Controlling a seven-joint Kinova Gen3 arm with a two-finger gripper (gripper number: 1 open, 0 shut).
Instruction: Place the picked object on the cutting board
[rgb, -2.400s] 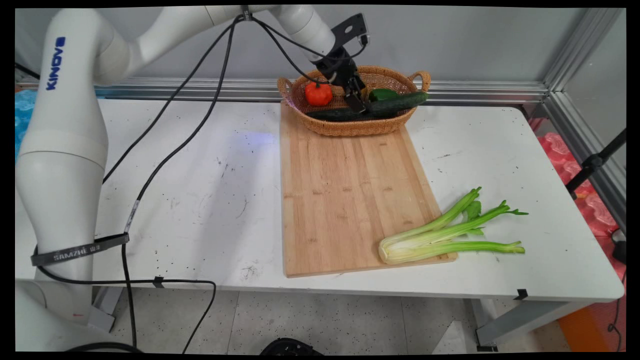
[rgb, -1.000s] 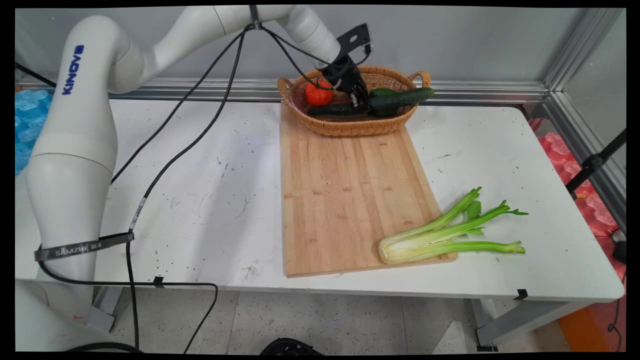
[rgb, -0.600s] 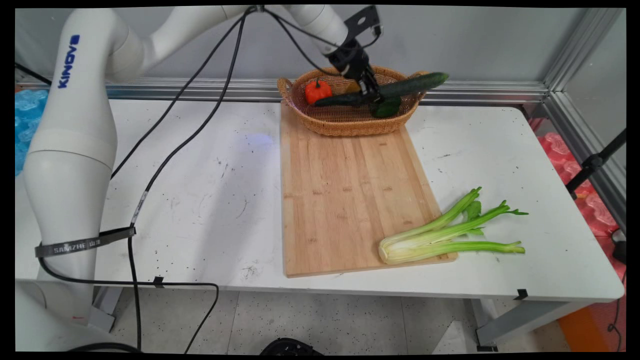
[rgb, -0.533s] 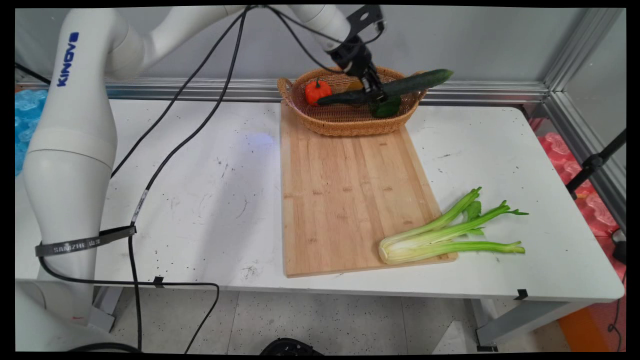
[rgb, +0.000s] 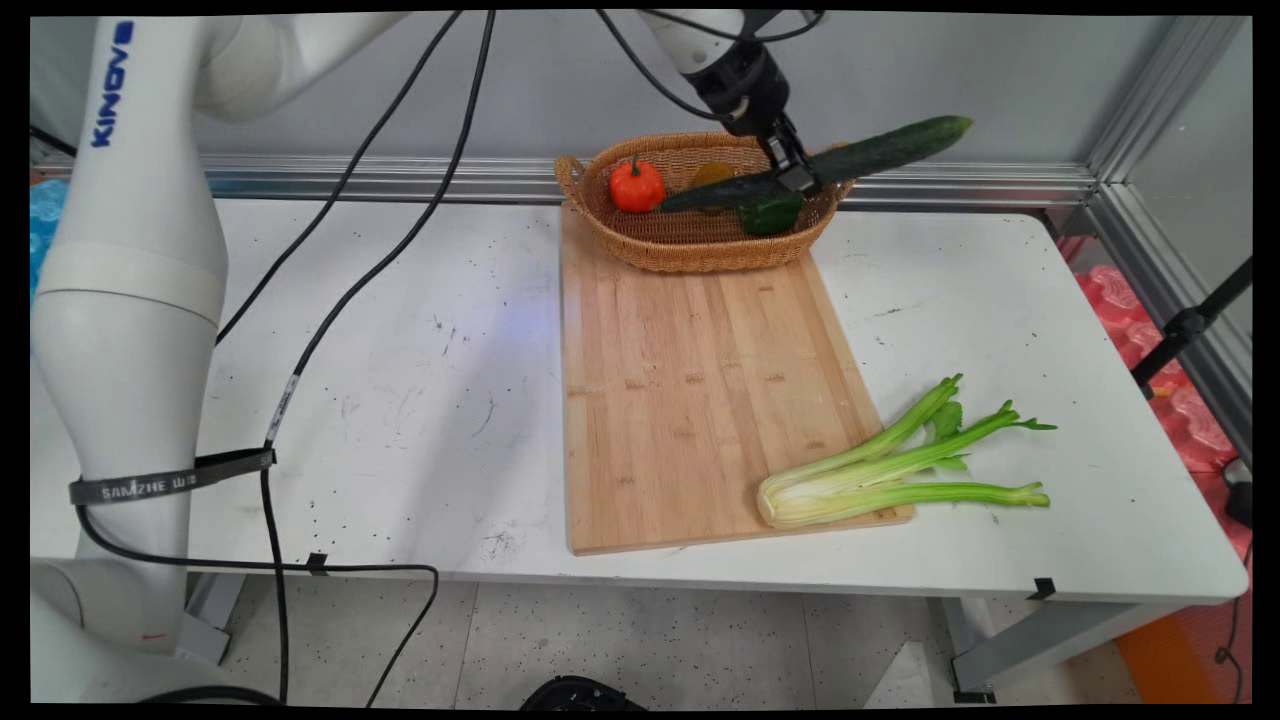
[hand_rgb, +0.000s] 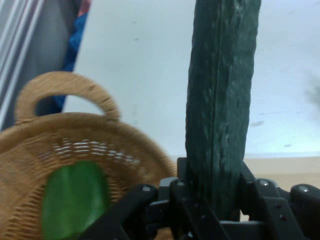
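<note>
The cucumber (rgb: 860, 160) hangs in the air over the right end of the wicker basket (rgb: 690, 250), tilted, its right tip raised well past the basket's right handle and its left tip dipping low over the basket's inside. The gripper (rgb: 797, 178) has its fingers closed against the cucumber's sides near its middle; the hand view shows the cucumber (hand_rgb: 222, 105) rising straight up from between the black linkage, pinched on both sides.

Half a second ago the cucumber sat lower, its left tip close above the basket's contents and its right tip just over the rim; a second ago it lay in the basket across the green pepper. It has since been lifted and carried to the right, and the tilt has grown steeper.

Beneath it the green pepper (rgb: 770, 213) lies against the basket's right wall, an orange-red tomato-like fruit (rgb: 637, 187) sits at the left end, and something yellowish (rgb: 712, 174) shows between them, too hidden to name.

The basket stands on the far end of the wooden cutting board (rgb: 690, 400), close to the wall rail behind. The board's middle is bare. The celery (rgb: 890, 470) lies at the board's near right corner, its root end on the wood and its stalks reaching out onto the white table (rgb: 400, 400). Black cables (rgb: 340, 300) hang over the table's left part.
</note>
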